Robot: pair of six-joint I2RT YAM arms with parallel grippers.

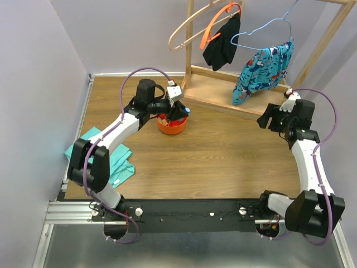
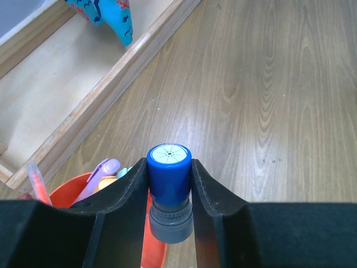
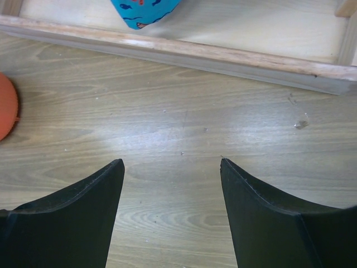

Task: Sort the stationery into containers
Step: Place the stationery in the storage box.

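Nearly done: left fingers (image 2: 131, 190) pinch a blue-capped tube (image 2: 169, 180) above the orange organiser (image 1: 167, 129); right fingers (image 3: 72, 218) wide, empty; nothing else loose on the tabletop (image 1: 223, 159) but the teal cloth.

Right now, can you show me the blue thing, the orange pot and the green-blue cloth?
blue-capped piece (image 2: 169, 177): left wrist view, on its blue side.
orange organiser (image 1: 170, 128): top external view, on its outer wall.
teal cloth (image 1: 121, 167): top external view, on its near right part.

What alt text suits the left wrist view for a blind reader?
The left claw grips a blue cylinder with a grey base. An orange organiser holding pastel highlighters shows lower left, a wooden rack base upper left.
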